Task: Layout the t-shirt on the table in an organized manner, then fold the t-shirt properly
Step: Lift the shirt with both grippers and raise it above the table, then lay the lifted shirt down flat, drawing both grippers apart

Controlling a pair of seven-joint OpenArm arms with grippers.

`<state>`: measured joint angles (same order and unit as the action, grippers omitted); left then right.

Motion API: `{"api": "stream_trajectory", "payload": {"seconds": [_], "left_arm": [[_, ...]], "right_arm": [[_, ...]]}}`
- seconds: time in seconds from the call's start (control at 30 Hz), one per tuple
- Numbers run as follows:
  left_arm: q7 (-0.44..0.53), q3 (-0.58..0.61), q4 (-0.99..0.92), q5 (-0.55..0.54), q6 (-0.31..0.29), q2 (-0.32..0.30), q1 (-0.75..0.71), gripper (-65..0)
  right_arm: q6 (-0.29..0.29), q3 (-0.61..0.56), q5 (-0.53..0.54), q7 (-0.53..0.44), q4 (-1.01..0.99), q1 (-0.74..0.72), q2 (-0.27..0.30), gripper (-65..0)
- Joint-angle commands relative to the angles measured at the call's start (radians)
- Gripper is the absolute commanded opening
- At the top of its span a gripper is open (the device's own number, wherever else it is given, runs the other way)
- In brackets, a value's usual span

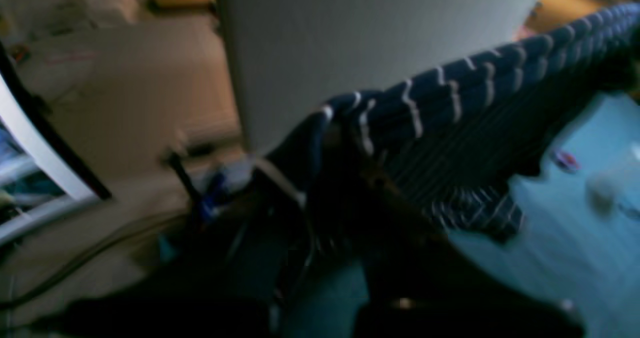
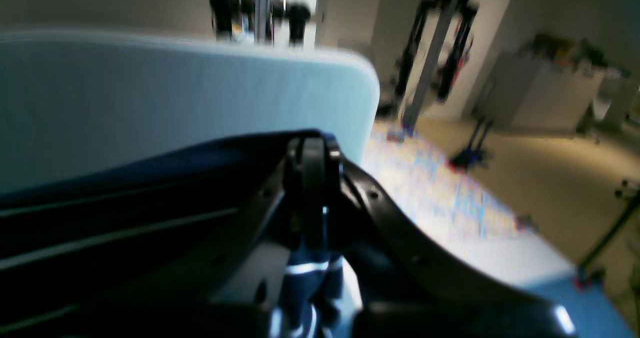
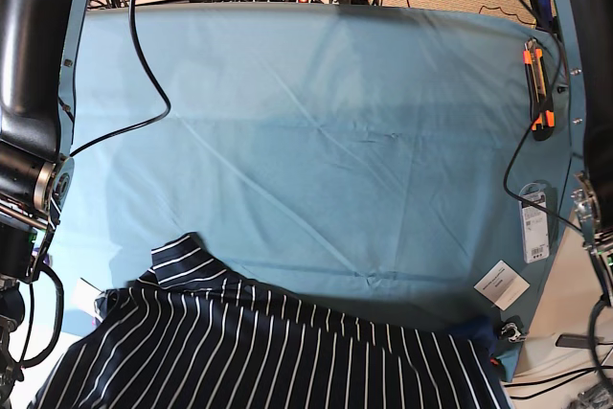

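Both sets of jaws are clamped on the dark navy, white-striped cloth t-shirt (image 3: 278, 352), left gripper (image 1: 330, 127) at one edge, right gripper (image 2: 312, 152) at another. It hangs stretched along the near edge of the teal cloth-draped worktop (image 3: 316, 141).

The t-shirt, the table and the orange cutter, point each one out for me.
t-shirt (image 3: 287, 356), base view, striped body near the bottom edge.
table (image 3: 316, 141), base view, bare teal cloth at the middle.
orange cutter (image 3: 541, 88), base view, its handle at the table's right edge.

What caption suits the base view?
Striped t-shirt bunched at the near edge of the teal table, not yet laid out flat.
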<state>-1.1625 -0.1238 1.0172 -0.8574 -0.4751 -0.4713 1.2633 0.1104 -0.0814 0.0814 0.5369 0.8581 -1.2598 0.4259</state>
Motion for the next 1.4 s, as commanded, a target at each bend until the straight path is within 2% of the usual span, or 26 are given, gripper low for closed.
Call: {"api": "stream_trajectory", "payload": {"seconds": [0.0, 0.07, 0.2, 0.3, 0.37, 0.5, 0.63, 0.83, 0.97, 1.13, 1.37], "left_arm": [[-0.015, -0.005, 0.014, -0.042, 0.006, -0.018, 0.046, -65.0], [-0.072, -0.005, 0.014, -0.091, 0.006, -0.04, 0.046, -65.0], [-0.124, -0.005, 0.014, -0.176, 0.005, -0.11, 0.046, -65.0], [-0.156, -0.004, 0.014, -0.253, -0.022, -0.171, 0.031, -65.0], [-0.169, -0.004, 0.014, -0.298, -0.024, -0.201, 0.001, -65.0], [-0.202, -0.003, 0.015, -0.365, -0.052, -0.231, -0.114, -65.0], [-0.234, -0.003, 0.015, -0.444, -0.077, -0.265, -0.291, -65.0], [-0.234, -0.005, 0.016, -0.566, -0.103, -0.311, -0.521, -65.0], [-0.234, -0.01, 0.018, -0.573, -0.103, -0.307, -0.639, -65.0], [-0.234, -0.01, 0.038, -0.573, -0.103, -0.307, -0.778, -65.0], [-0.234, -0.015, 0.152, -0.56, -0.103, -0.262, -1.004, -65.0]], "right_arm": [[-0.003, 0.005, 0.024, 0.011, 0.039, -0.046, 0.023, -65.0], [0.035, 0.005, 0.103, 0.122, 0.08, -0.046, 0.039, -65.0], [0.089, 0.005, 0.223, 0.346, 0.204, -0.046, 0.074, -65.0], [0.101, 0.005, 0.292, 0.539, 0.327, -0.046, 0.101, -65.0], [0.126, 0.006, 0.298, 0.611, 0.399, -0.046, 0.108, -65.0], [0.138, 0.018, 0.333, 0.674, 0.46, -0.011, 0.135, -65.0], [0.164, 0.069, 0.359, 0.716, 0.507, 0.125, 0.137, -65.0], [0.225, 0.234, 0.488, 0.742, 0.576, 0.385, 0.136, -65.0], [0.278, 0.34, 0.584, 0.766, 0.671, 0.583, 0.136, -65.0], [0.312, 0.385, 0.639, 0.773, 0.83, 0.856, 0.136, -65.0], [0.313, 0.393, 0.641, 0.775, 1.04, 1.197, 0.105, -65.0]]}}
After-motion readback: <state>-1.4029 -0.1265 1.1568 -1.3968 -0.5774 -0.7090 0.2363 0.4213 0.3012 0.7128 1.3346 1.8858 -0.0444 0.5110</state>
